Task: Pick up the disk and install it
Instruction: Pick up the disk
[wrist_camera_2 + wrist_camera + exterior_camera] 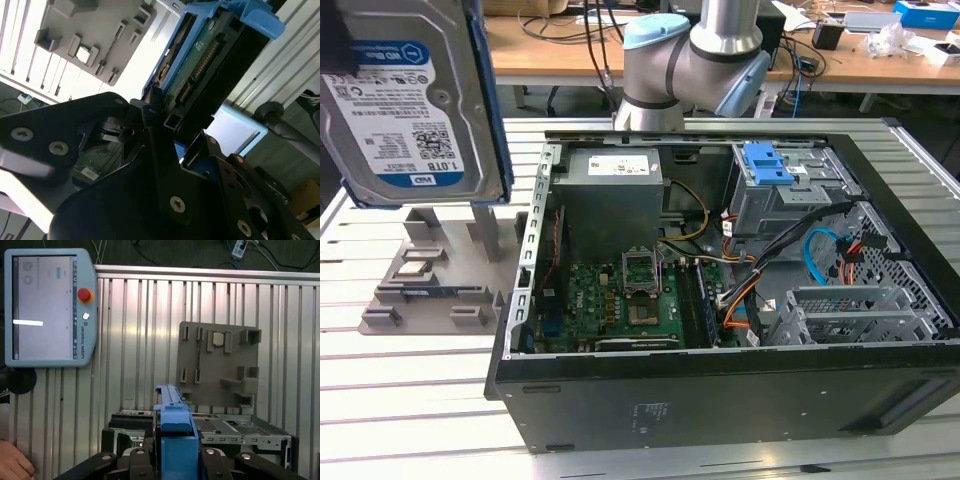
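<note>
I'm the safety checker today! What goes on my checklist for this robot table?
Surface: ribbed aluminium table, carrying an open black computer case.
Job's things: silver-grey disk in a blue plastic carrier, held above the table at the exterior view's left.
Clutter: grey plastic fixture tray; grey teach pendant.
Tool: black tool, shut on the disk.
Cables: orange, blue and black cables inside the case.
Surroundings: wooden desks behind; a person's hand by the table.

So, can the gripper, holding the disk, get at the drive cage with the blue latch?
Probably yes: the gripper is shut on the disk, the computer case lies open, and nothing covers the drive cage, though black cables run beside it.
</note>
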Robot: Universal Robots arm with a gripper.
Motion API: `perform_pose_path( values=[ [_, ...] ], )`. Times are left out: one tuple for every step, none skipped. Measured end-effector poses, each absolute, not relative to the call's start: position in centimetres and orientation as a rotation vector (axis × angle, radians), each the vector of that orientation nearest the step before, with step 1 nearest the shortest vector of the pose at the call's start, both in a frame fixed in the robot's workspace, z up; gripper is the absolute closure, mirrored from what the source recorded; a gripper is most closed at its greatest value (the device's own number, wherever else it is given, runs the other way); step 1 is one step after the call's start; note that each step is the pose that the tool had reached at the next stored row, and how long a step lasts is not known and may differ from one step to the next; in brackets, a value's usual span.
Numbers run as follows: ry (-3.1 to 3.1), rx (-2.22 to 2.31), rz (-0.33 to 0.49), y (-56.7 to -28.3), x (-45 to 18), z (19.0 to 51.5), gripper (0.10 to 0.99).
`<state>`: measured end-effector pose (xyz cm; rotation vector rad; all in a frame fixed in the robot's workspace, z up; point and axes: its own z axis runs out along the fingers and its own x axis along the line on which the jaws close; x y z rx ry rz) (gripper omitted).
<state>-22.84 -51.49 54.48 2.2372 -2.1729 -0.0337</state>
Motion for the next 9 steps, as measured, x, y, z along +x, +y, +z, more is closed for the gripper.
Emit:
perform_pose_path(
  values=[
    [-2.173, 2.237, -0.034, -51.5, -22.3, 54.2, 0.722],
    [-2.173, 2.237, -0.034, -51.5, -21.9, 54.1, 0.722],
    [-2.173, 2.237, -0.034, -51.5, -21.6, 53.9, 0.722],
    [-2.173, 2.237, -0.034, -51.5, -21.2, 53.7, 0.722],
    [-2.173, 2.237, -0.034, -51.5, -20.5, 53.4, 0.722],
    [-2.172, 2.237, -0.034, -51.5, -19.9, 53.1, 0.722],
    [-2.173, 2.237, -0.034, -51.5, -19.5, 52.9, 0.722],
    [-2.173, 2.237, -0.034, -51.5, -19.0, 52.6, 0.722],
    [-2.173, 2.237, -0.034, -51.5, -18.3, 52.3, 0.722]
  ],
)
